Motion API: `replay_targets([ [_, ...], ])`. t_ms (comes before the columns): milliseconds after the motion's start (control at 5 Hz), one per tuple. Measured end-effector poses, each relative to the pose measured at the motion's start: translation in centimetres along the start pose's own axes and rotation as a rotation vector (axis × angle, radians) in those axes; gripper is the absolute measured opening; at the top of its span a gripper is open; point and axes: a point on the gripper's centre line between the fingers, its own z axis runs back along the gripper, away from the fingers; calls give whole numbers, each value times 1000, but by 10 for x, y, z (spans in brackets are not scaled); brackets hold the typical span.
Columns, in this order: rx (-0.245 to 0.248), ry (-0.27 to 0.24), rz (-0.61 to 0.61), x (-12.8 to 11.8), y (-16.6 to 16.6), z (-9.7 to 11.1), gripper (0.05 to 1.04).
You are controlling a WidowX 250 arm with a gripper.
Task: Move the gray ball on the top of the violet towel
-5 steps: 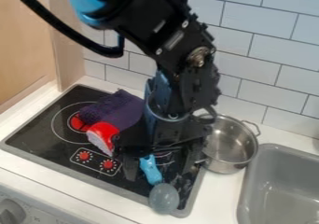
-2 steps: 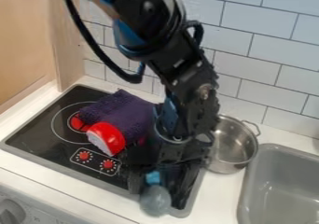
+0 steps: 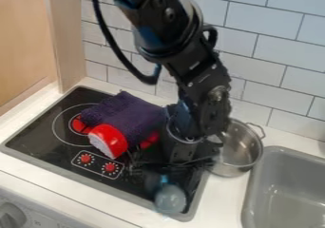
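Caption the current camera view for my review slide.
Black gripper beside the gray ball at the front edge of the cooktop, violet towel lying farther back, steel pot to the right.

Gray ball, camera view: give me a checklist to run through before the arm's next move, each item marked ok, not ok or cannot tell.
1. Gripper at the gray ball: ok, close by it at the front right corner of the stove.
2. Ball securely gripped: cannot tell.
3. Ball free of the small blue item: cannot tell; they appear next to each other.
4. Violet towel in view as target: ok, on the stovetop, partly visible.
5. Ball on the towel: not ok, it is well in front of it.
6. Metal pot out of the ball-to-towel line: ok, it sits off to the right.
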Motion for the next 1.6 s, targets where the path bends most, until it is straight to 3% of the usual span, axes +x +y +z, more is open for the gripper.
replay_targets([
  [200,18,1,5,1,-1,0,370],
  [400,26,-6,-6,-1,-1,1,285],
  [600,49,-14,-12,-1,3,4,284],
  [800,15,-43,-13,0,0,18,283],
  [1200,3,-102,17,-10,24,49,283],
  [1400,-7,-145,16,-3,32,65,283],
  [1600,-39,-158,27,11,33,67,283],
])
